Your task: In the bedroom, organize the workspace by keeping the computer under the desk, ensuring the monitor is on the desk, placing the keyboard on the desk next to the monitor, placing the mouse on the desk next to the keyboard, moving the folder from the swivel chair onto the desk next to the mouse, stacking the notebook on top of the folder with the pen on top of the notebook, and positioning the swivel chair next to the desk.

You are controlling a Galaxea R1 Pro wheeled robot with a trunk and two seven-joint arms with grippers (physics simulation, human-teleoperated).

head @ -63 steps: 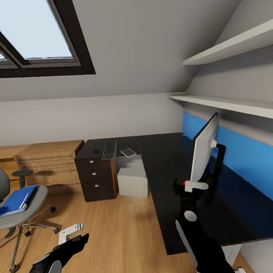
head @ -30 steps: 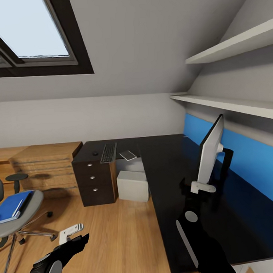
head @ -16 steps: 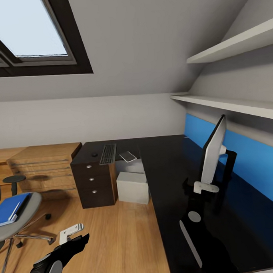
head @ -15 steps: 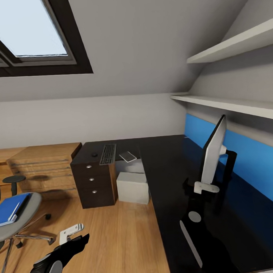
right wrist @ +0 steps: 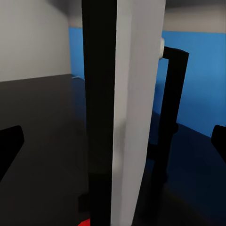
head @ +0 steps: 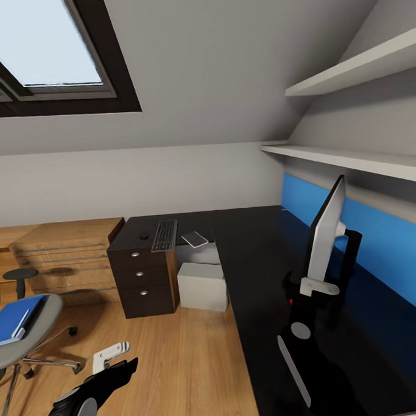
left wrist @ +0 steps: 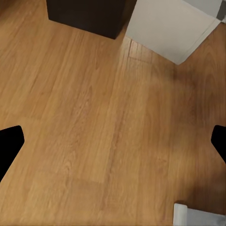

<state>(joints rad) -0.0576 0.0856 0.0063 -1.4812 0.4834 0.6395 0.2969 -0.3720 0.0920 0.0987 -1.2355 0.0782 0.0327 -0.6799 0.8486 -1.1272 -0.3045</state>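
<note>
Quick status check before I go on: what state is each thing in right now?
monitor: upright on the desk, edge-on
right gripper: at the monitor's lower edge; grip unclear
left gripper: open, empty, over the floor
keyboard: flat on the desk
mouse: on the desk beside the keyboard
computer: on the floor under the desk
folder: lying on the swivel chair
</note>
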